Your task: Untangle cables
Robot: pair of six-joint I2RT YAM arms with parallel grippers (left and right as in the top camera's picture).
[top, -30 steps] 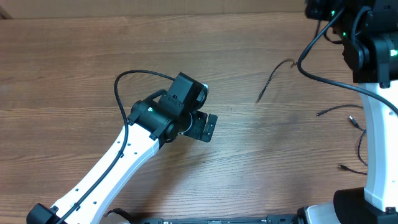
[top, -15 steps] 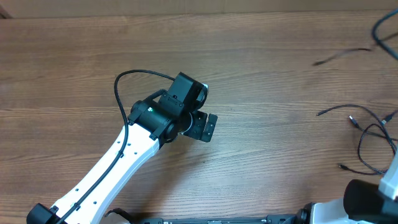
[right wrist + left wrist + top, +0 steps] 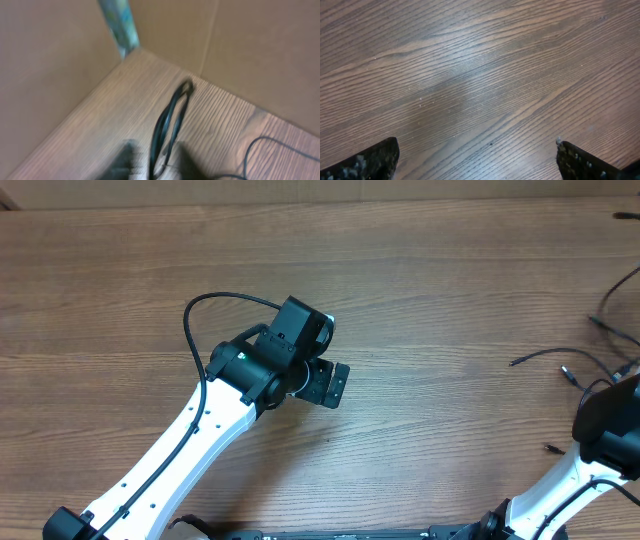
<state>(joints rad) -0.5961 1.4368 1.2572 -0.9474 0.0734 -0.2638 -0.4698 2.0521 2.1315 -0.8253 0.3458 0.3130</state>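
While the cables (image 3: pixel 548 358) lie spread in loose strands at the right edge of the table (image 3: pixel 450 270), one doubled loop (image 3: pixel 169 120) runs between the blurred fingers of the right gripper (image 3: pixel 156 162) (whether they pinch it cannot be told). The left gripper (image 3: pixel 477 161) hangs over mid-table, jaws wide, holding nothing. The right gripper is opening; the next move calls for letting the loop drop.

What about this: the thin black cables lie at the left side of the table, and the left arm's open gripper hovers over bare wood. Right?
Not quite. The overhead view shows the cables at the right side of the table, not the left. The left gripper is indeed open, hovering over bare wood.
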